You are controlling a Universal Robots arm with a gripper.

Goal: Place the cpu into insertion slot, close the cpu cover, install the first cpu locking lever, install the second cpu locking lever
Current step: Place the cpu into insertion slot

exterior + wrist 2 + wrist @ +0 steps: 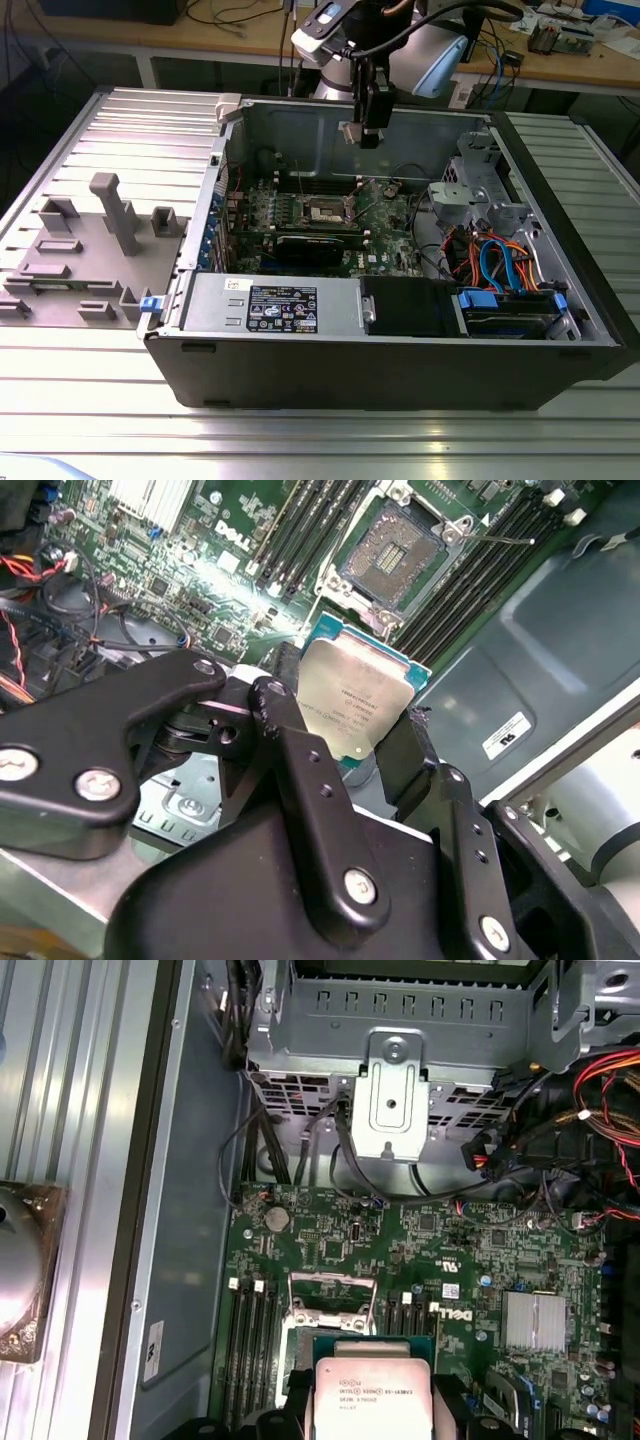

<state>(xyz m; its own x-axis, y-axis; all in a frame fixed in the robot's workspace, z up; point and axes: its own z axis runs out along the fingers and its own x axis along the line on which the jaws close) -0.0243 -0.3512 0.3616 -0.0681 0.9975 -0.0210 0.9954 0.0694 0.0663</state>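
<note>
Gripping small flat square cpu with dull silver-grey metal top in black two-finger gripper, above open dark computer case.

Clenched on cpu by two opposite edges, one of the black fingers on either side; metal top towards both wrist views, green rim showing round it. Held clear of green circuit board, no contact. Beneath, small square dark insertion slot with thin silvery metal rim: uncovered, contact field exposed, flanked by long narrow black memory slots. In first wrist view, overlapped along one edge by cpu. In exterior view, hanging near case's far wall, over board. Case lying on ribbed grey metal table.
</note>
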